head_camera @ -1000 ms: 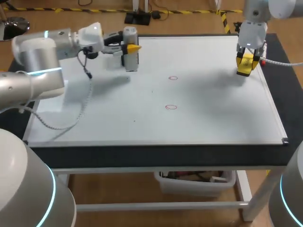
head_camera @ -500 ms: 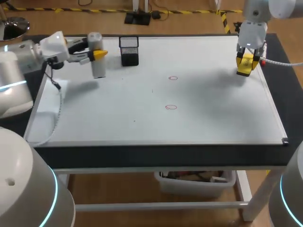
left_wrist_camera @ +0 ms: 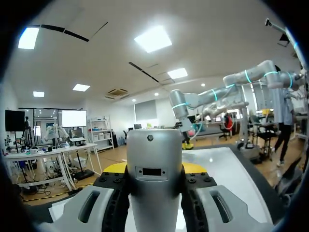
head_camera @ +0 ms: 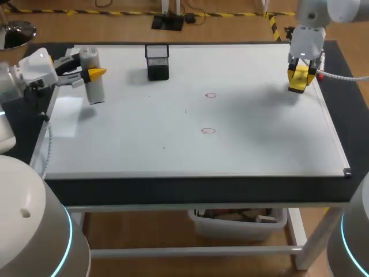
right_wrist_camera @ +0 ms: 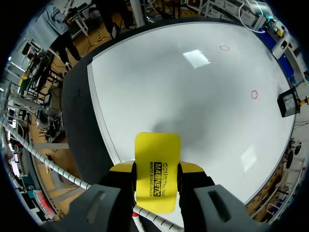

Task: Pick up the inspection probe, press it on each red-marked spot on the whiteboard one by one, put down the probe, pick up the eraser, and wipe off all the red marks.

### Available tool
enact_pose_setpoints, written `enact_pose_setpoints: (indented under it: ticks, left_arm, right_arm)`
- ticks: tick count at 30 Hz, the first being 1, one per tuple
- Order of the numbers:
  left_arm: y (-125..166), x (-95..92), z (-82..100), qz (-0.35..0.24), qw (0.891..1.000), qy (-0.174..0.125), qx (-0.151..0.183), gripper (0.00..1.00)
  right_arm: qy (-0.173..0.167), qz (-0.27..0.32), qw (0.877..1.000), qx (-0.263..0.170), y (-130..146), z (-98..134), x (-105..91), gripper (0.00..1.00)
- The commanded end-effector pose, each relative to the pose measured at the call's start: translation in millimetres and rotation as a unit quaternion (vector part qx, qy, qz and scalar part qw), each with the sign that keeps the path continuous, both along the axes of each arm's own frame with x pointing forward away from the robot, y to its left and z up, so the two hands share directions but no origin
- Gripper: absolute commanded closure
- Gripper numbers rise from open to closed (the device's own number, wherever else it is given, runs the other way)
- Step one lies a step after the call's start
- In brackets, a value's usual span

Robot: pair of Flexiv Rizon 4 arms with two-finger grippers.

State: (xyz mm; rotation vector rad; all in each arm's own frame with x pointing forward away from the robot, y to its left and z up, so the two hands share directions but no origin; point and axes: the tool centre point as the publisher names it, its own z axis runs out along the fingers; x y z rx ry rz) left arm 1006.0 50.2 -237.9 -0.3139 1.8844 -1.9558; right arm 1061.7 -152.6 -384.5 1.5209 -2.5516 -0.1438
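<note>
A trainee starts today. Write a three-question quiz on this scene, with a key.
1. True or false: the left tool is shut on the inspection probe.
2. What does the right tool hold? A) the eraser B) a red marker C) nothing
3. How many red marks show on the whiteboard?

Key: 1 true; 2 A; 3 two.
</note>
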Motion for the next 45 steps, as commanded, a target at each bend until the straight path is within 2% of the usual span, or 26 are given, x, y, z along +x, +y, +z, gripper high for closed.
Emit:
enact_pose_setpoints:
  ticks: [1,5,9,17,28,36,45]
  left_arm:
    - [-1.4,-5.0,2.2,0.043,0.999,-0.001,-0.004,1.00]
    - [-1.4,-5.0,2.2,0.043,0.999,-0.001,-0.004,1.00]
    - [-1.4,-5.0,2.2,0.043,0.999,-0.001,-0.004,1.00]
    - [-1.4,-5.0,2.2,0.043,0.999,-0.001,-0.004,1.00]
    - [-1.4,-5.0,2.2,0.043,0.999,-0.001,-0.004,1.00]
    - [-1.4,-5.0,2.2,0.043,0.999,-0.001,-0.004,1.00]
    - [-1.4,-5.0,2.2,0.043,0.999,-0.001,-0.004,1.00]
  right_arm:
    - [-0.002,0.032,0.999,-0.018,11.2,3.7,2.7,1.00]
    - [-0.014,0.088,0.995,-0.045,43.0,7.1,5.7,1.00]
    - [-0.014,0.143,0.989,-0.040,80.0,6.2,5.6,1.00]
    - [-0.028,0.247,0.968,-0.024,147.7,8.2,-3.4,1.00]
    - [-0.055,0.310,0.949,-0.014,212.2,16.3,-7.8,1.00]
    - [-0.063,0.310,0.949,0.015,256.7,5.6,-11.0,1.00]
    - [-0.071,0.332,0.940,0.034,294.0,-8.1,-13.9,1.00]
